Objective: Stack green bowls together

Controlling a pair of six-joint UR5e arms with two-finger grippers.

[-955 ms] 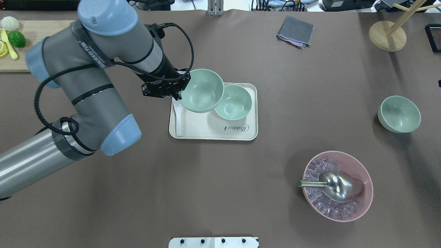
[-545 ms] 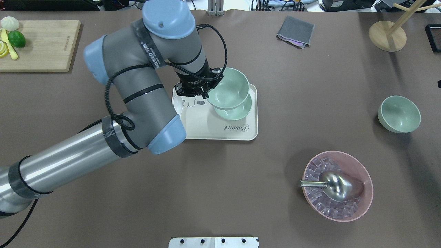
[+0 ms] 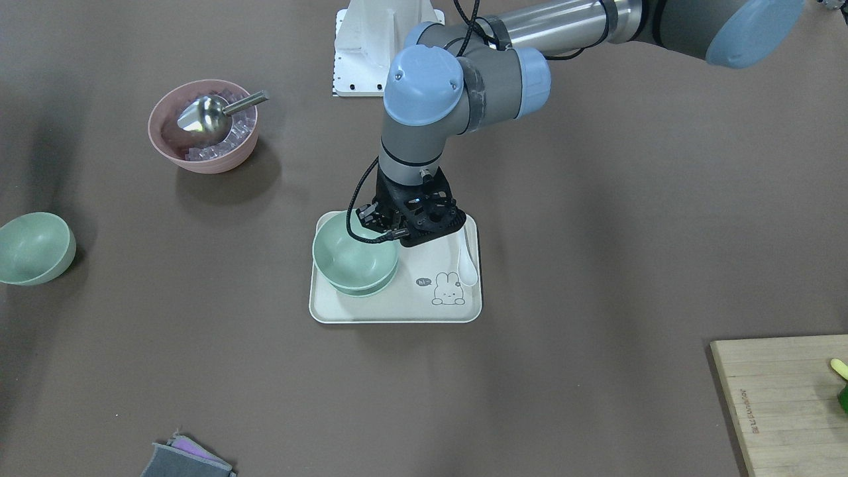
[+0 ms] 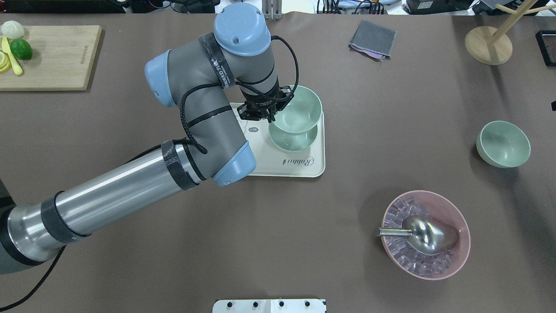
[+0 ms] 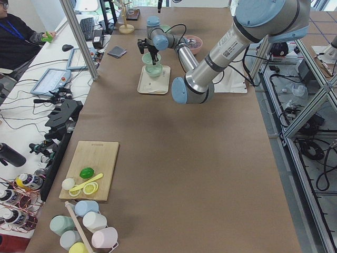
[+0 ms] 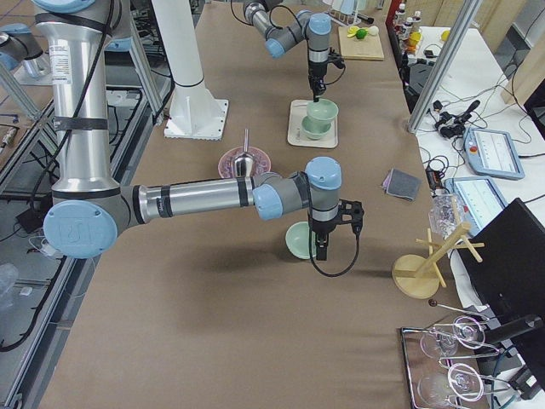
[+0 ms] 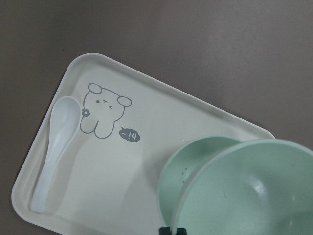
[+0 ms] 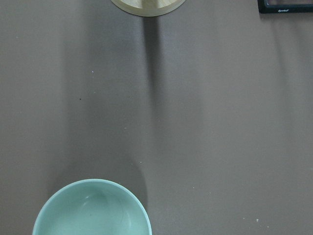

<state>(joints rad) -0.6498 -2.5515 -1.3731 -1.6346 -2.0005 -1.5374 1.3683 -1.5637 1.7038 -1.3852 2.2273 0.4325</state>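
Observation:
My left gripper [image 4: 270,116] is shut on the rim of a pale green bowl [image 4: 299,114] and holds it just above a second green bowl [image 4: 295,140] on the cream tray [image 4: 282,167]. In the left wrist view the held bowl [image 7: 254,191] overlaps the lower bowl [image 7: 178,171], offset to one side. The third green bowl [image 4: 503,143] stands alone at the far right. My right gripper [image 6: 321,250] hangs beside it in the exterior right view; it is open. The right wrist view shows that bowl [image 8: 92,210], the wooden stand's base and part of a black frame.
A white spoon [image 7: 56,147] lies on the tray's left side. A pink bowl [image 4: 425,234] with ice and a metal scoop stands front right. A cutting board [image 4: 47,56] with fruit lies back left, a grey cloth [image 4: 372,40] and a wooden stand [image 4: 488,45] at the back.
My left arm has carried the held bowl to the right, from the tray's left half to over the bowl on the tray. The other bowls have not moved.

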